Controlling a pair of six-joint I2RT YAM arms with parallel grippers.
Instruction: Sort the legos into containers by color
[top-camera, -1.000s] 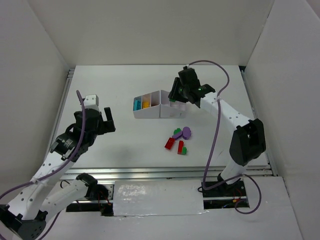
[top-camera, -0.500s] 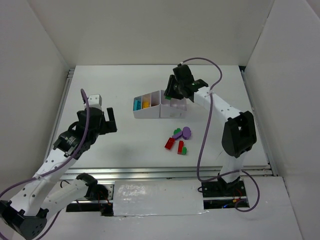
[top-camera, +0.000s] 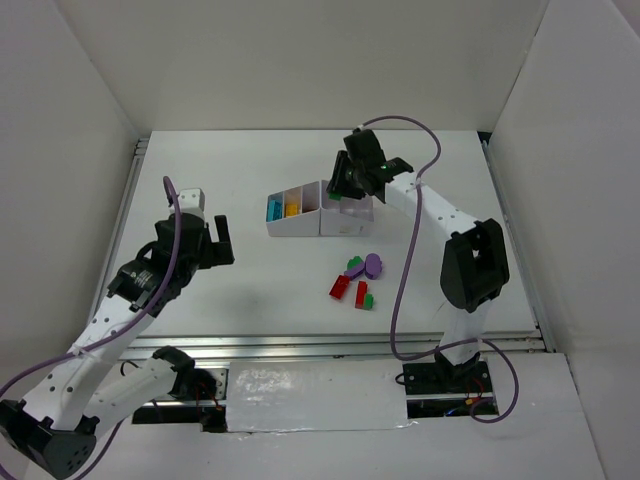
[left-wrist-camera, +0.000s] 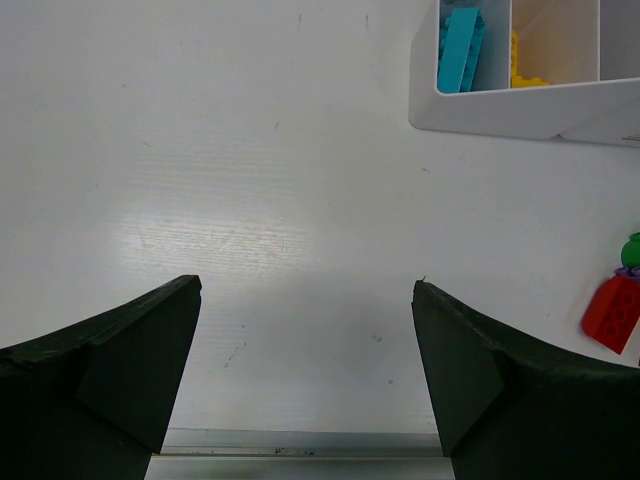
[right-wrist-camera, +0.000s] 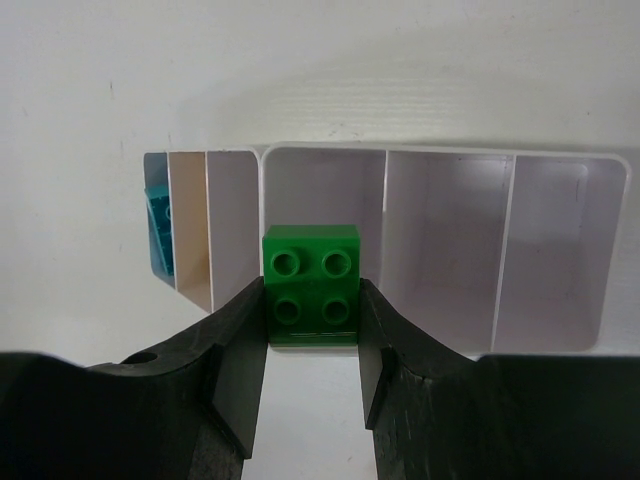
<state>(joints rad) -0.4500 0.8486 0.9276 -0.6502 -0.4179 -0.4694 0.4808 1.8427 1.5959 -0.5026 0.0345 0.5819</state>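
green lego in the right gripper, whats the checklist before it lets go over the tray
1. green lego clamped squarely in the right gripper: ok.
2. Lego over a single compartment of the tray, though close to one dividing wall: ok.
3. Height of the lego above the rim: cannot tell.
4. That compartment free of other colours: ok where it shows; the lego hides part of it.
5. light blue lego sits in a different compartment, at the tray's end: ok.
6. left gripper open and apart from the tray: ok.
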